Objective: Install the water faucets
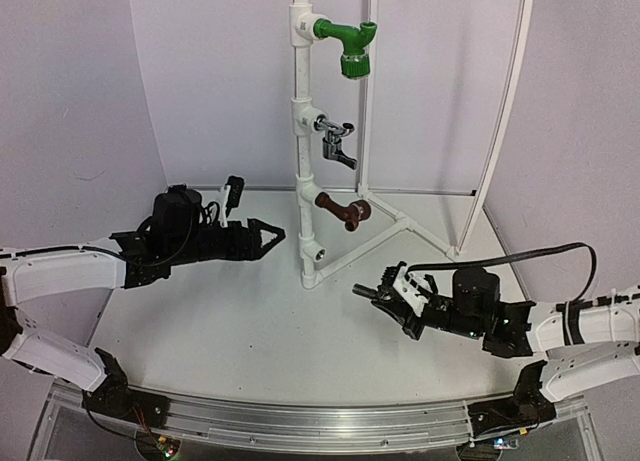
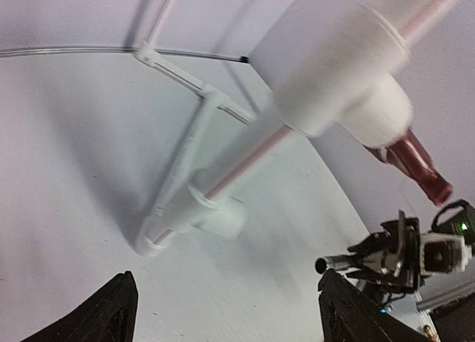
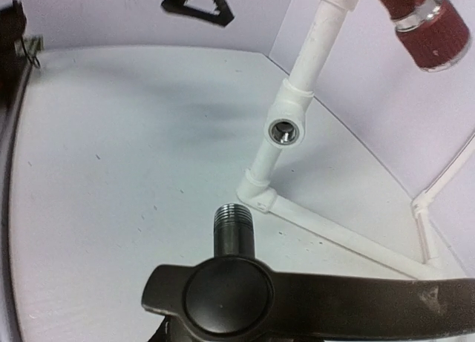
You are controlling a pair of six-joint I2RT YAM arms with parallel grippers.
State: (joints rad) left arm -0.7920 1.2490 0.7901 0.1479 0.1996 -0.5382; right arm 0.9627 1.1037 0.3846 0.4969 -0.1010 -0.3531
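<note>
Three faucets sit on the pipe, top centre of frame: green, silver, brown, top to bottom. Fourth, dark faucet, is clamped in right gripper, lower right, thread facing low tee. Left gripper is spread wide left of the pipe, holding nothing.
</note>
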